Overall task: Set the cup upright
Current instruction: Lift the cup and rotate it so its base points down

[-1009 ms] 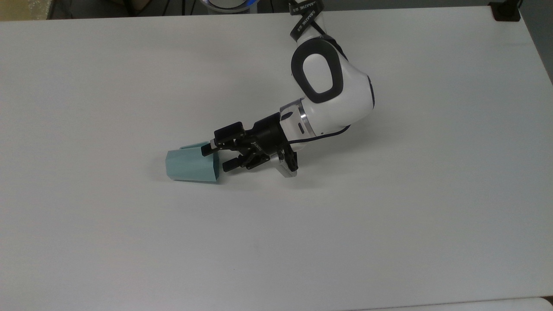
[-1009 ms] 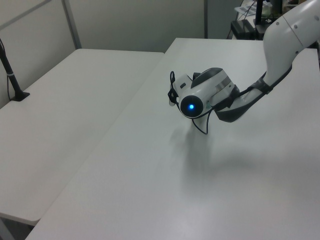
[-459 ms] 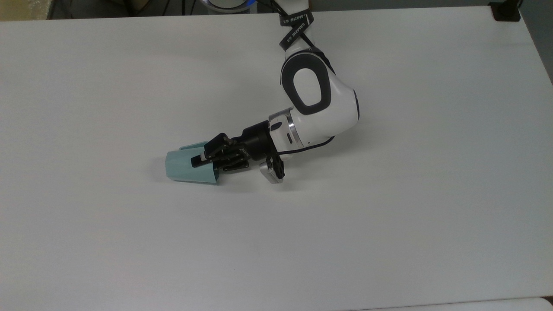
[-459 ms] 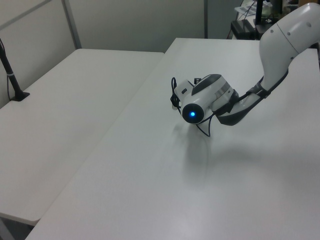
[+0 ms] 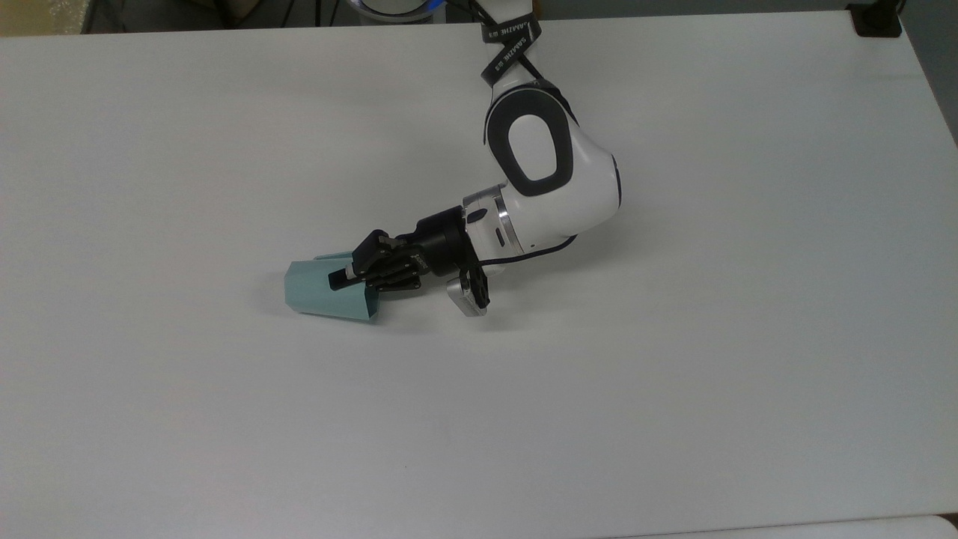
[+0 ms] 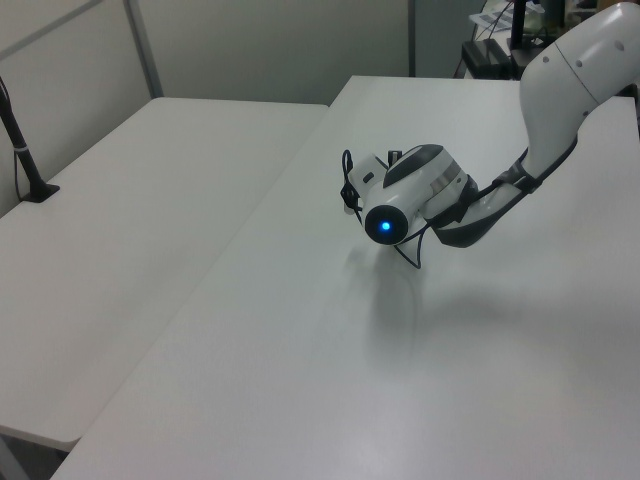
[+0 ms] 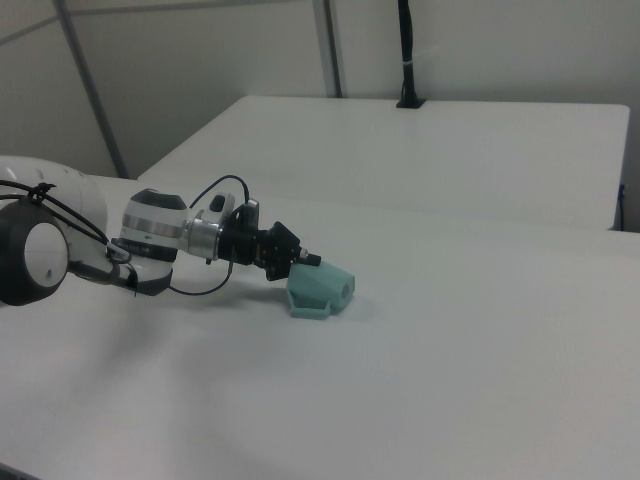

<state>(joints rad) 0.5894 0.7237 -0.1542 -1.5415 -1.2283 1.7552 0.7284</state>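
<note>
The gripper (image 5: 343,278) reaches in low and almost level with the white surface (image 5: 224,419), its fingers drawn together on the upper wall of the cup (image 5: 327,297) at the rim: one finger lies on the outside of the wall, and the other seems to sit inside the mouth, though it is hidden there. Holding by the rim wall makes sense for this job, since a turn of the wrist could swing the base down while the mouth comes up.

The cup lies on its side on the surface, directly at the gripper's tip. In the top view its narrow base points away from the gripper to the top view's left, and its wide mouth faces the arm (image 5: 550,172). It is still tipped over, so the righting is judged not yet done.

The cup is pale teal-blue and matte, with flat angular facets that taper toward the base. In the right view (image 7: 320,288) the base end faces the camera and the body looks slightly raised at the gripper's side. A flat piece at its near, lower edge is probably the handle.

Beyond the cup, the arm's white elbow rises above the surface.
</note>
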